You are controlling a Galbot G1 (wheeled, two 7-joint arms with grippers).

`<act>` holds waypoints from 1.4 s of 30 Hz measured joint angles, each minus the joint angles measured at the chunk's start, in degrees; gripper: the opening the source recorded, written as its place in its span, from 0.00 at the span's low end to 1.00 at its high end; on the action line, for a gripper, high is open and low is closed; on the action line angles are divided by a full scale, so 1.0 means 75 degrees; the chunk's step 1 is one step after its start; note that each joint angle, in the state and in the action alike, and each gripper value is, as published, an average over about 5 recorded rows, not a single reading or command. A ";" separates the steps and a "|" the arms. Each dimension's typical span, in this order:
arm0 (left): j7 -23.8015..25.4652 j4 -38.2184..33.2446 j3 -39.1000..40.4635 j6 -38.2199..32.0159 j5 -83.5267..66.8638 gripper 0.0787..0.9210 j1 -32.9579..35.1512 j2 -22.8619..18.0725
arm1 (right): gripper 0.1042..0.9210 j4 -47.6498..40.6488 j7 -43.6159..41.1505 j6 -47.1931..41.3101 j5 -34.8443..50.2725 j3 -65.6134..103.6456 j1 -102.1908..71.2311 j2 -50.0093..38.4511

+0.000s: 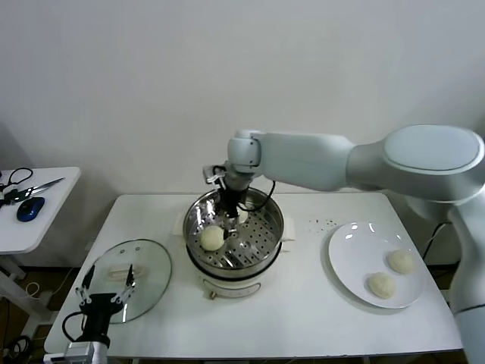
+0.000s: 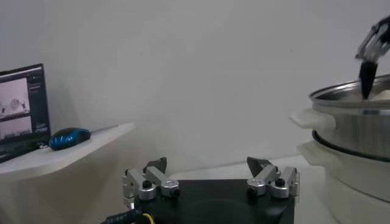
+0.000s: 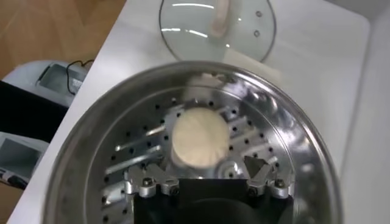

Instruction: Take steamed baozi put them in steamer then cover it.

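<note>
While the left gripper (image 1: 106, 290) waits parked with jaws apart at the table's near edge, just before the cover (image 1: 129, 268) lying flat, the right gripper (image 1: 230, 210) hangs inside the steamer (image 1: 235, 227), jaws spread and empty. One baozi (image 1: 212, 237) rests on the perforated tray just below its fingertips. Well off to its side, two baozi (image 1: 381, 284) lie on a white plate (image 1: 350, 258).
</note>
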 measured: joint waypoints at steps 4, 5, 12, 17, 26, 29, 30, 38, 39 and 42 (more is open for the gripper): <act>-0.0026 -0.0032 0.0005 0.0019 0.0000 0.88 0.0030 -0.0004 | 0.88 0.0571 -0.0121 0.0086 -0.0277 0.0128 0.0210 -0.0895; -0.0034 -0.0046 0.0000 0.0025 -0.0005 0.88 0.0037 -0.0007 | 0.88 0.0725 -0.0149 0.0107 -0.0376 0.0167 0.0239 -0.1146; -0.0069 -0.0100 -0.0062 0.0061 -0.0013 0.88 0.0084 -0.0003 | 0.88 0.1648 -0.0353 0.0320 -0.1224 0.0330 0.0231 -0.2981; -0.0080 -0.0102 -0.0078 0.0096 0.0009 0.88 0.0085 -0.0022 | 0.88 0.2001 -0.0475 0.0509 -0.1973 0.0445 -0.0055 -0.4145; -0.0097 -0.0089 -0.0133 0.0102 0.0095 0.88 0.0165 -0.0107 | 0.88 0.2100 -0.0588 0.0880 -0.3431 0.1064 -0.1416 -0.5651; -0.0101 -0.0074 -0.0169 0.0105 0.0106 0.88 0.0177 -0.0121 | 0.88 0.1997 -0.0602 0.0982 -0.3860 0.1405 -0.1999 -0.5901; -0.0102 -0.0064 -0.0182 0.0106 0.0108 0.88 0.0177 -0.0123 | 0.88 0.1952 -0.0607 0.1013 -0.3991 0.1524 -0.2193 -0.5962; -0.0109 0.0037 -0.0245 0.0104 0.0116 0.88 0.0210 -0.0152 | 0.88 0.1509 -0.0652 0.1235 -0.4799 0.2262 -0.3463 -0.6191; -0.0110 0.0050 -0.0250 0.0099 0.0117 0.88 0.0223 -0.0159 | 0.88 0.1450 -0.0658 0.1258 -0.4871 0.2330 -0.3576 -0.6197; -0.0113 0.0082 -0.0264 0.0081 0.0119 0.88 0.0258 -0.0172 | 0.88 0.1285 -0.0673 0.1314 -0.5053 0.2502 -0.3844 -0.6200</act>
